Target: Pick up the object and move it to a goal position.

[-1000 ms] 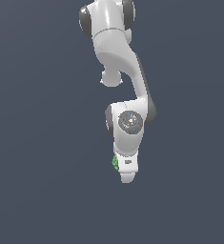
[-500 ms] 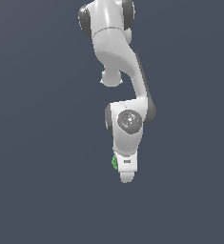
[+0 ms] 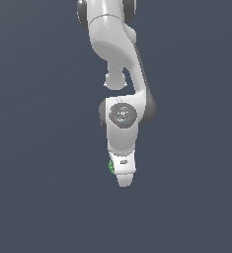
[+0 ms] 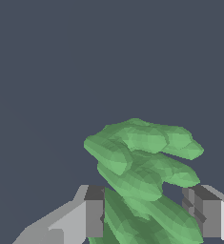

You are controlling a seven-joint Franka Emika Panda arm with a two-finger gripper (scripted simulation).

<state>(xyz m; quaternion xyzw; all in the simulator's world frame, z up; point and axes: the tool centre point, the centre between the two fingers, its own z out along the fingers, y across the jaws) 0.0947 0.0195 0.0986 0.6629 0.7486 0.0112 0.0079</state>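
Clearly open room around object (image 4: 142,167)

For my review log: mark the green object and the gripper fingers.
green object (image 4: 142,162), wrist view, on its bumpy upper lobes.
fingers (image 4: 94,217), wrist view, on one finger's grey pad face beside the object.

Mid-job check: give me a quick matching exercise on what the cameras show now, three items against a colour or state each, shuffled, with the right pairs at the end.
Column one:
1. green cluster
2. pincer
3. round wrist cap

Column two:
A. grey disc on the white arm, above the pincer in the exterior view
B. bumpy bright green, sitting between the two fingers
C. white body with dark grey fingertips, one on each side of the cluster

Pairs: 1-B, 2-C, 3-A
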